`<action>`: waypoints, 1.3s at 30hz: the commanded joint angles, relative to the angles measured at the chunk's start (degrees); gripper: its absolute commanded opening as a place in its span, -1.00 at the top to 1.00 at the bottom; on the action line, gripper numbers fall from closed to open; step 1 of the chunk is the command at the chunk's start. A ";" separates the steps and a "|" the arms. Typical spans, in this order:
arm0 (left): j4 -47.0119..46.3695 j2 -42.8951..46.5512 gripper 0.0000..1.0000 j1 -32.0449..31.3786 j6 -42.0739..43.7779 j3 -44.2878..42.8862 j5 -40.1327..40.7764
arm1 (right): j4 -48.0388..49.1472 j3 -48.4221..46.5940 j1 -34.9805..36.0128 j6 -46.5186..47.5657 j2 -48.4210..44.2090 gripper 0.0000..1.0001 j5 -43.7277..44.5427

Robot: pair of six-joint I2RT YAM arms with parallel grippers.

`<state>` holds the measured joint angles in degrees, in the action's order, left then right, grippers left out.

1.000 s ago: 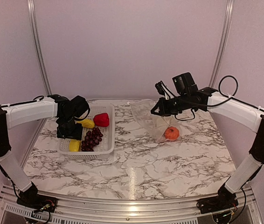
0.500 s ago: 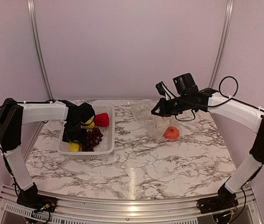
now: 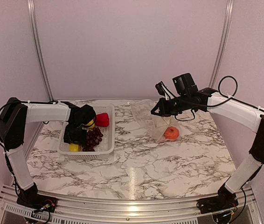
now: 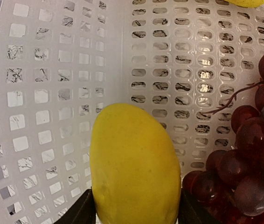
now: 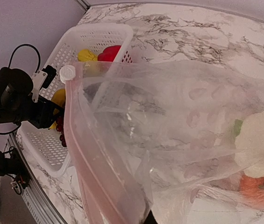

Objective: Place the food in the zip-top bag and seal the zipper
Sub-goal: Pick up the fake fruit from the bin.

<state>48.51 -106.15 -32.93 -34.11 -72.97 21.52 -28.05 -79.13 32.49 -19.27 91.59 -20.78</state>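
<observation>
My left gripper [image 3: 76, 140] reaches down into the white basket [image 3: 106, 148]. Its jaws [image 4: 134, 210] press both sides of a yellow piece [image 4: 134, 163] that rests on the basket floor. The dark purple grapes [image 4: 248, 154] lie just right of it. A red pepper piece [image 3: 102, 120] and another yellow piece [image 3: 90, 124] sit at the basket's far end. My right gripper [image 3: 159, 109] is shut on the zip-top bag [image 5: 178, 121] by its pinkish zipper [image 5: 94, 163], holding the mouth up and open. The white slider [image 5: 67, 73] sits at the zipper's end. An orange fruit [image 3: 171, 133] and a pale piece [image 5: 262, 140] lie inside the bag.
The basket's slotted wall [image 4: 38, 93] rises close on the left of the yellow piece. The marble table [image 3: 136, 163] stretches between basket and bag. Metal frame posts [image 3: 38, 46] stand at the back corners.
My left gripper has sunk lower into the basket's near end and its jaws have narrowed onto the yellow piece. The right arm and bag have stayed still.
</observation>
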 commanded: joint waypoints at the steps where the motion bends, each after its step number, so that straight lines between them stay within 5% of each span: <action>1: -0.24 0.77 -0.13 0.14 -0.13 -0.93 -0.28 | -0.76 -2.77 -0.45 0.17 0.72 1.00 -0.50; 11: 3.77 4.50 -0.05 0.08 1.16 -7.92 0.06 | -1.80 -3.81 -0.53 0.89 0.13 1.00 1.07; 20: 6.16 5.59 0.06 -1.57 4.38 -27.60 -5.28 | -2.68 -5.64 -0.50 1.09 0.15 1.00 1.94; 29: -11.87 6.44 0.24 -14.80 14.79 -36.80 -10.76 | -4.38 -9.17 -0.67 1.39 0.42 1.00 2.83; 35: -37.02 9.74 0.32 -21.05 17.93 -28.25 -15.83 | -4.93 -10.87 -1.03 0.22 0.68 1.00 1.20; 39: -44.91 6.76 0.36 -21.83 15.18 -27.81 -15.16 | -5.14 -11.83 -1.03 -0.84 0.31 1.00 -0.22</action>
<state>17.65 -98.10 -54.81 -18.61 -101.12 7.35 -32.36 -87.68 31.81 -18.90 91.94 -19.18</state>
